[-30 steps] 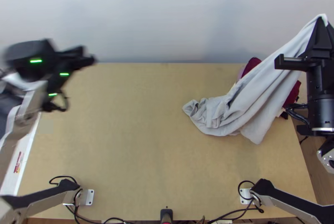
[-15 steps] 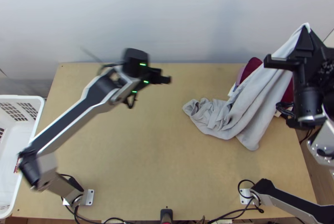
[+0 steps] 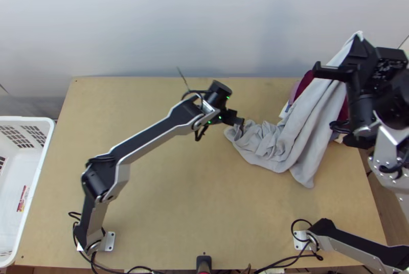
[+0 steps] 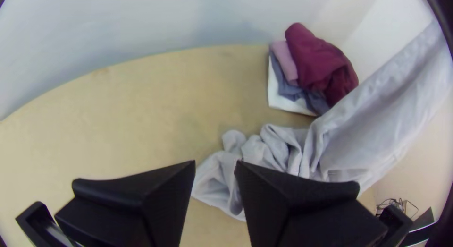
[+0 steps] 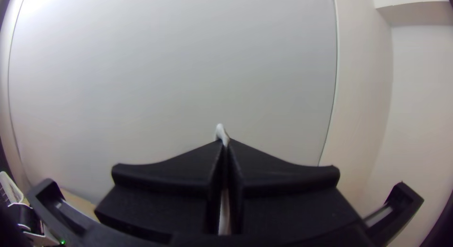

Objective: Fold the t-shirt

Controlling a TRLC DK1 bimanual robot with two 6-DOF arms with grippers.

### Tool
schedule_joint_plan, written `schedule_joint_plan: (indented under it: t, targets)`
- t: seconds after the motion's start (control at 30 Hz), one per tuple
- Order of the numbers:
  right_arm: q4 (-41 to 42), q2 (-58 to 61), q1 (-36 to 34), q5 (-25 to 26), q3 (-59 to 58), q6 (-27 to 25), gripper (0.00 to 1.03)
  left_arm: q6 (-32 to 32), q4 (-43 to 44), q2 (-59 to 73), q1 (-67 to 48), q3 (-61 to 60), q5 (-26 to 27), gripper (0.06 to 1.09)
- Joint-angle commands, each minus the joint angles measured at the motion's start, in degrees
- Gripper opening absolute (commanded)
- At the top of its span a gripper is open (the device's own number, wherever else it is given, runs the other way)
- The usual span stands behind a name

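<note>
Top view puts the grey t-shirt (image 3: 307,131) at three o'clock, bunched on the table (image 3: 168,197) at one end, stretched up toward two, where my right gripper (image 3: 360,39) clamps its raised end. My left gripper (image 3: 239,120), fingers apart, is at the bunched end. Other clothes (image 4: 325,63) lie near two, the white basket (image 3: 47,146) at nine.

A big, pale grey wall (image 3: 179,23) is seen behind the light wooden table (image 3: 168,187). Brown wooden floor (image 3: 386,214) is seen past its side.
</note>
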Motion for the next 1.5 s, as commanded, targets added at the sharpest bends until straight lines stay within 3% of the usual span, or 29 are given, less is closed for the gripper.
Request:
schedule_joint_plan:
  t: [0.0, 0.13, 0.2, 0.43, 0.8, 1.0, 1.47]
  targets:
    - [-0.5, 0.5, -0.6, -0.2, -1.4, 1.9, 0.03, 0.0, -1.3, 4.9, -0.9, 1.9, 2.8, 0.54]
    - [-0.4, 0.5, -0.8, -0.3, -1.9, 2.3, 0.03, -0.1, -2.3, 6.7, -1.2, 3.3, 3.1, 0.54]
    - [-0.4, 0.4, -0.8, -0.4, -2.2, 2.3, 0.03, -0.1, -2.3, 7.8, -1.5, 3.9, 3.1, 0.60]
    - [-0.4, -0.9, -1.0, -0.5, -3.8, 2.3, 0.03, -0.5, -5.3, 12.1, -2.8, 10.6, 3.0, 0.65]
    - [-0.5, -1.8, -1.2, -0.5, -4.2, 2.3, 0.03, -0.1, -7.8, 16.8, -3.1, 13.5, 2.5, 0.63]
    - [-0.6, -1.9, -1.2, -0.5, -4.3, 2.3, 0.03, 0.3, -6.8, 17.5, -2.6, 13.5, 1.1, 0.09]
    - [-0.5, -0.2, -0.2, -0.5, -0.9, 2.1, 0.03, -1.9, -7.8, 5.3, 5.3, 13.1, 0.1, 0.10]
